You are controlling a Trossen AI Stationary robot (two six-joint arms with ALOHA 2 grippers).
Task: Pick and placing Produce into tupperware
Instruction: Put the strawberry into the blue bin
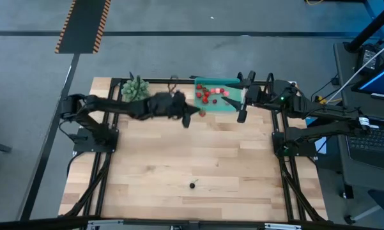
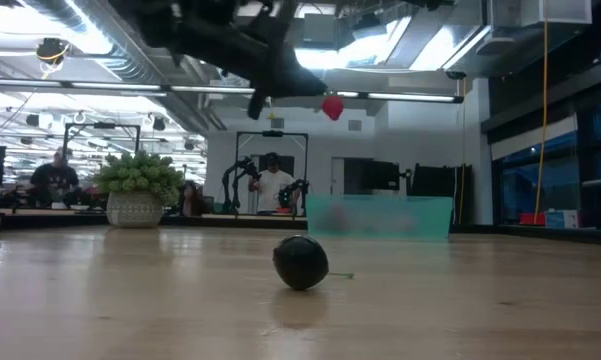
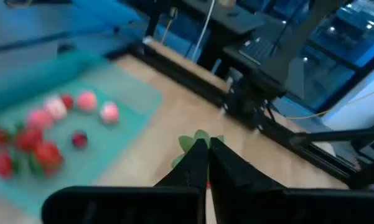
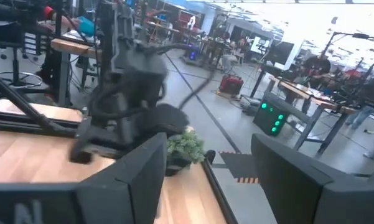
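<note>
a pale wooden table in an open workshop. from left: leafy clump, then the left gripper pinched on one red strawberry, near the teal tupperware. the right gripper hovers there, spread, empty. a thin pinch may drop it short. roughly ten pieces inside; one dark berry loose.

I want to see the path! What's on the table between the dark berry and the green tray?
High view: only bare wood lies between the dark berry and the teal tray; the left end effector, holding a strawberry, hangs above that stretch.
</note>
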